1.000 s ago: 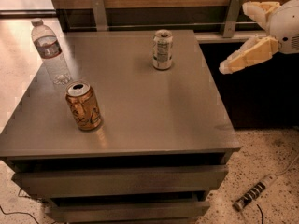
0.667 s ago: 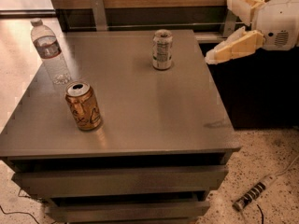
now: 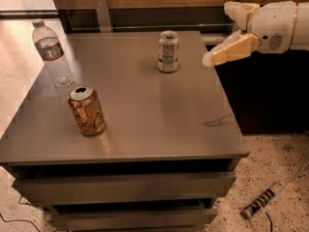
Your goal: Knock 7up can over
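The 7up can (image 3: 168,51), pale silver-white with green markings, stands upright at the far middle of the grey table (image 3: 145,129). My gripper (image 3: 217,33) is at the table's far right edge, to the right of the can and apart from it. Its two cream fingers are spread open and hold nothing; the lower finger (image 3: 227,52) points left toward the can.
An orange-brown can (image 3: 87,110) stands upright at the front left. A clear water bottle (image 3: 52,52) stands at the far left. A wooden wall panel runs behind the table. A power strip (image 3: 260,203) lies on the speckled floor at lower right.
My gripper has moved left, closer to the 7up can. The cans and the bottle have not moved.
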### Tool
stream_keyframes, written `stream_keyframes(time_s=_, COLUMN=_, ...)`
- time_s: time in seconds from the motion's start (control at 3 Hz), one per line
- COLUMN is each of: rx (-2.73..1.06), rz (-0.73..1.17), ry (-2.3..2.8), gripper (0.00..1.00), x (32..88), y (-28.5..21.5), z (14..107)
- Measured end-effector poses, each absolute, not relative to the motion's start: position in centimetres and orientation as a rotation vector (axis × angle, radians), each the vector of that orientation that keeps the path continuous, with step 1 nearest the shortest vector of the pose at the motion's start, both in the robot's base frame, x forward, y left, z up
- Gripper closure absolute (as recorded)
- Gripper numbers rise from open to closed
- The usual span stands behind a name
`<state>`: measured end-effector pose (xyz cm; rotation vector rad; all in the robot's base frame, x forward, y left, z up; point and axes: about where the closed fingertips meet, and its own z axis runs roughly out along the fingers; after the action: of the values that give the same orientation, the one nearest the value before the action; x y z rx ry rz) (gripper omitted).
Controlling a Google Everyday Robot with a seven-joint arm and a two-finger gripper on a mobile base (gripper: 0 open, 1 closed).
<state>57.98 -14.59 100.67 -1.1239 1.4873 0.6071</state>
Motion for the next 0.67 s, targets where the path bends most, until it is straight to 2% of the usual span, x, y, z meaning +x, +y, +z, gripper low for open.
stream_keyframes(time_s=0.67, rx=-1.117, rz=0.668, ry=1.487, gripper=0.0, x=62.8, y=-12.1, z=97.7)
